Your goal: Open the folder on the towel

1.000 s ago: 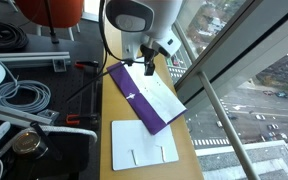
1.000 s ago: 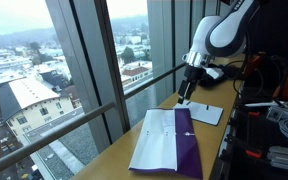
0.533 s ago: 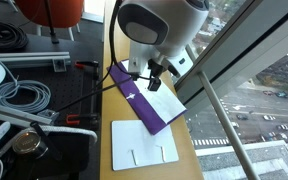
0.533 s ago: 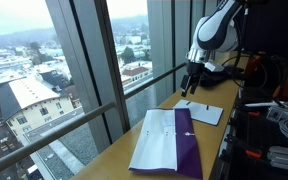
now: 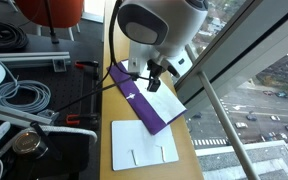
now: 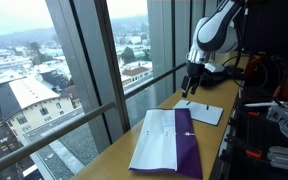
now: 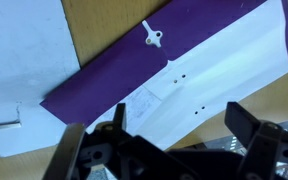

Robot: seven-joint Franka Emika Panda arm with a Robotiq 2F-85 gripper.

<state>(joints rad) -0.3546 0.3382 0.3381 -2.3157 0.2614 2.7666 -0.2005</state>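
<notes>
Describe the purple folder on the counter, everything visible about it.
The folder is thin, flat and purple, card-like, lying flat and skewed on the wooden counter by the window. White sheets cover one side, leaving a purple band that bears a small white mark; pairs of small holes show. A white rectangle lies by one corner; contact there is unclear. The end effector hangs above it, jaws apart, not touching.

Wooden table point(image 7: 104, 25), purple folder point(image 7: 184, 45) with white sheets point(image 7: 199, 105), flat white card point(image 7: 24, 60) beside it
</notes>
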